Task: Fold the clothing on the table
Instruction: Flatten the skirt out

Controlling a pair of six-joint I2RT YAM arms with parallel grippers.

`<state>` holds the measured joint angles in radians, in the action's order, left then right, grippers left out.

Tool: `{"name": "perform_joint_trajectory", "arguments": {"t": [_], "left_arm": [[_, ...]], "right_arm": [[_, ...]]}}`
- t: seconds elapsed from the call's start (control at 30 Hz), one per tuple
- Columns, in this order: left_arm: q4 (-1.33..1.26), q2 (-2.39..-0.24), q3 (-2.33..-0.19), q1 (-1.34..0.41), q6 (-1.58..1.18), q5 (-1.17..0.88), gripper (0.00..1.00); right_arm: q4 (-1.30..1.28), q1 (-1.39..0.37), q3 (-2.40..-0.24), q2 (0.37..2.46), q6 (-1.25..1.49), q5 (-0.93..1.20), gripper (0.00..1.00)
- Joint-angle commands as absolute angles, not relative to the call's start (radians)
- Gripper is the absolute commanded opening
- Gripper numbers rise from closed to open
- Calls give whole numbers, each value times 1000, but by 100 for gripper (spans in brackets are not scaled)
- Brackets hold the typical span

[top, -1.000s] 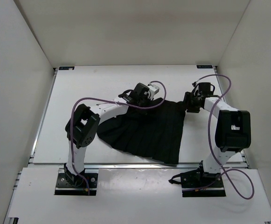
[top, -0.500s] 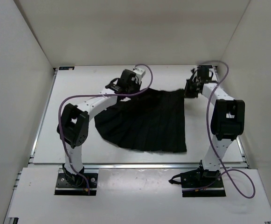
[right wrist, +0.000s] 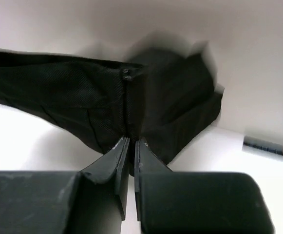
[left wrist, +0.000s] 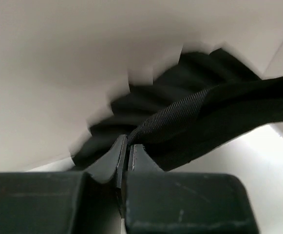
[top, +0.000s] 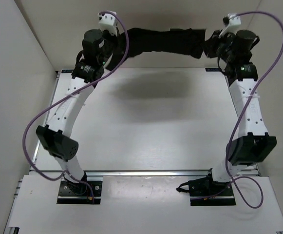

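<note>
Above the far edge of the table [top: 146, 141], the clothing [top: 165, 39] hangs stretched between left gripper [left wrist: 127, 146] and right gripper [right wrist: 130, 142], each clamped on one end (presumably to spread it flat).

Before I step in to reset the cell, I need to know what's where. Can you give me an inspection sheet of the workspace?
Surface: table, white, nothing lying on it, only a soft shadow near the far end.
Job's things: clothing, black and pleated, held up off the table, strung between both grippers by the back wall.
Clutter: nothing seen.
Grippers: left gripper shut on the clothing's ribbed edge; right gripper shut on its other end.
Cables: purple cables loop loosely along both arms.
Surroundings: white walls on three sides; silver rail along the near edge.
</note>
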<state>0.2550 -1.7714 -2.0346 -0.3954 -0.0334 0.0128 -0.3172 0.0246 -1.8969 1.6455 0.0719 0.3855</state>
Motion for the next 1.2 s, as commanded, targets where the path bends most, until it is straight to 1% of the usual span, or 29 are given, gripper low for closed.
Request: {"name": "perform_joint_trajectory", "arguments": {"t": [0.0, 0.03, 0.07, 0.1, 0.13, 0.17, 0.2, 0.23, 0.27, 0.3, 0.33, 0.37, 0.47, 0.53, 0.67, 0.73, 0.8, 0.9, 0.97, 1.03, 1.07, 1.1, 1.17], "left_arm": [[284, -1656, -1727, -438, 47, 95, 0], [247, -1584, -1557, -451, 48, 118, 0], [235, -1500, -1470, -478, 43, 129, 0], [200, -1411, -1298, -500, 23, 141, 0], [186, -1364, -1146, -518, -21, 135, 1], [193, -1279, -1018, -518, -73, 96, 8], [202, -1196, -958, -505, -102, 68, 14], [234, -1155, -868, -500, -154, 4, 40], [270, -1081, -801, -476, -199, -35, 85], [294, -1015, -776, -474, -227, -46, 99], [325, -985, -749, -462, -232, -13, 99], [351, -942, -749, -450, -236, -2, 98], [360, -922, -762, -376, -222, -23, 99], [382, -974, -791, -322, -227, -41, 99], [385, -1044, -830, -392, -225, -6, 99], [411, -1118, -847, -397, -256, -31, 99], [436, -1153, -848, -399, -314, -69, 96], [445, -1172, -807, -413, -368, -81, 95], [454, -1192, -796, -436, -390, -81, 95], [497, -1219, -801, -448, -408, -86, 92], [511, -1248, -802, -457, -411, -95, 91], [541, -1264, -816, -465, -422, -95, 89], [575, -1298, -813, -474, -417, -115, 87]], "right_arm": [[-348, 0, -1543, 1582, -31, 312, 0], [-330, -30, -1470, 1547, -43, 308, 0], [-321, -70, -1333, 1484, -41, 313, 0], [-301, -81, -1195, 1418, -29, 313, 0], [-284, -107, -1130, 1349, -19, 322, 4], [-278, -135, -1015, 1315, -5, 357, 13], [-285, -164, -914, 1251, 35, 357, 21], [-311, -178, -873, 1218, 54, 350, 49], [-342, -196, -792, 1142, 73, 338, 70], [-362, -187, -782, 1109, 99, 334, 81], [-389, -173, -767, 1067, 115, 359, 98], [-414, -148, -770, 1033, 123, 368, 99], [-410, -60, -776, 997, 149, 409, 99], [-413, -37, -805, 1024, 147, 407, 99], [-426, -84, -842, 1101, 190, 359, 99], [-425, -138, -841, 1127, 208, 348, 98], [-431, -170, -821, 1140, 230, 334, 97], [-437, -163, -746, 1150, 256, 347, 97], [-465, -135, -694, 1137, 273, 368, 95], [-526, -112, -681, 1141, 258, 367, 89], [-540, -115, -683, 1150, 249, 377, 89], [-572, -123, -689, 1167, 239, 374, 87], [-595, -182, -684, 1186, 233, 380, 88]]}}
